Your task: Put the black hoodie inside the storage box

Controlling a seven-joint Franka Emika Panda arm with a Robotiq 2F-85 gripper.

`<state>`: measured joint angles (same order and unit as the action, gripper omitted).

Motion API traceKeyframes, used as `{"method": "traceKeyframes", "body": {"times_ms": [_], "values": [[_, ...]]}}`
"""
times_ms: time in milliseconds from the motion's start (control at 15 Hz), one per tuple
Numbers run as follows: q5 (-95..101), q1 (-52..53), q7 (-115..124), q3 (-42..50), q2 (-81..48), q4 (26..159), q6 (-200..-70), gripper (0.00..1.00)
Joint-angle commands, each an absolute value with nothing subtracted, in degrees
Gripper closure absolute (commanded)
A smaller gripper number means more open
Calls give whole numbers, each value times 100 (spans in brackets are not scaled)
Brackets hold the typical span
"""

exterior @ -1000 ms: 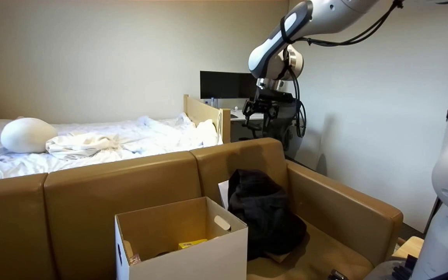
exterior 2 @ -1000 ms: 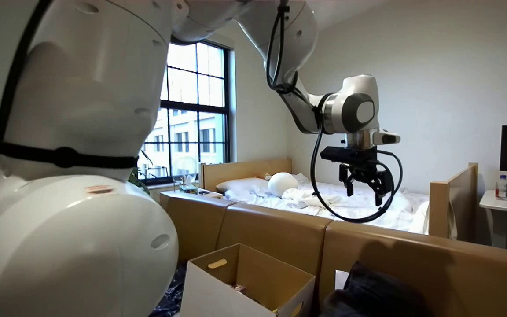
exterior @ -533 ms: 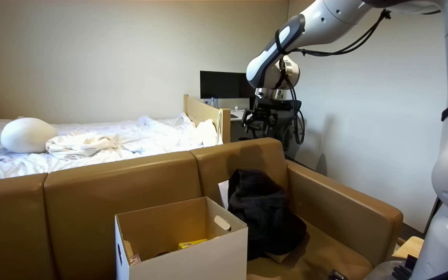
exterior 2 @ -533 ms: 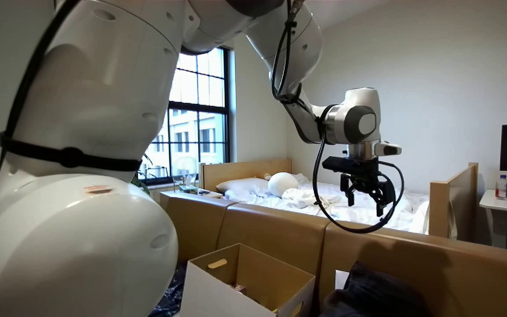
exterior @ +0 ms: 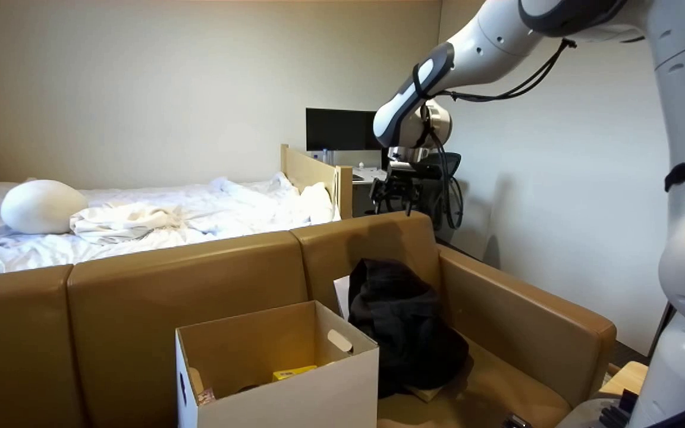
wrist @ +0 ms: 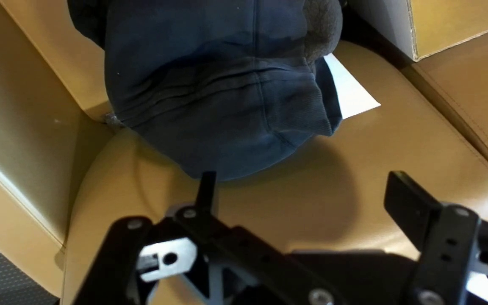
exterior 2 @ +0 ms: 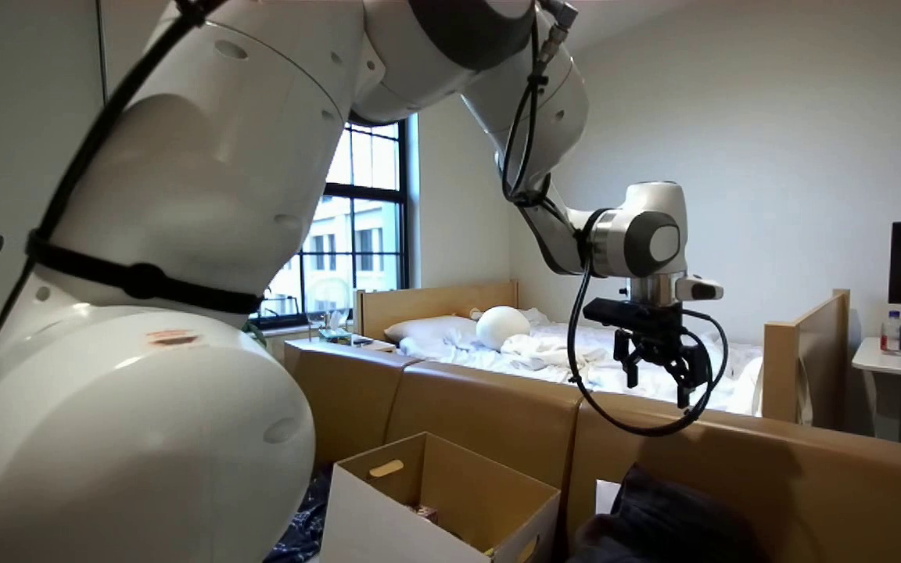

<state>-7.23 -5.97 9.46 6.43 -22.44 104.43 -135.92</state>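
While a pale wall (exterior: 170, 77) and a wood-framed bed (exterior: 308, 170) stand behind it, the smooth tan bench (exterior: 506, 380) spans the foreground in both exterior views. The arm (exterior 2: 208, 180) arches overhead, wrist vertical; the end effector (exterior 2: 657, 392) points down, fingers (wrist: 409, 203) spread wide, holding nothing. The rectangular storage box (exterior: 313, 398), white outside, tan inside, stands before the backrest (exterior: 188, 273). At its two-o'clock side in an exterior view sits the black hoodie (exterior: 411, 333), a rumpled heap. In the wrist view it lies at eleven o'clock from the end effector, seams and ribbed band showing; a white card (wrist: 350, 91) protrudes at its three o'clock.
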Motion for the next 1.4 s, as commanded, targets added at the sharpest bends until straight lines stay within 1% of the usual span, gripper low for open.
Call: {"method": "traceKeyframes", "body": {"times_ms": [0, 267, 600, 867, 1200, 1267, 1333], "values": [[-788, -721, 924, 609, -3191, 9622, -13536, 0], [-901, -845, 773, 443, -4181, 8890, -13558, 0], [-833, -827, 963, 467, -5412, 7937, -13665, 0], [-802, -826, 1021, 488, -6106, 7265, -13577, 0], [-744, -776, 1190, 598, -6583, 6798, -13373, 0], [-747, -783, 1214, 600, -6628, 6737, -13271, 25], [-734, -776, 1250, 622, -6675, 6664, -13195, 26]]}}
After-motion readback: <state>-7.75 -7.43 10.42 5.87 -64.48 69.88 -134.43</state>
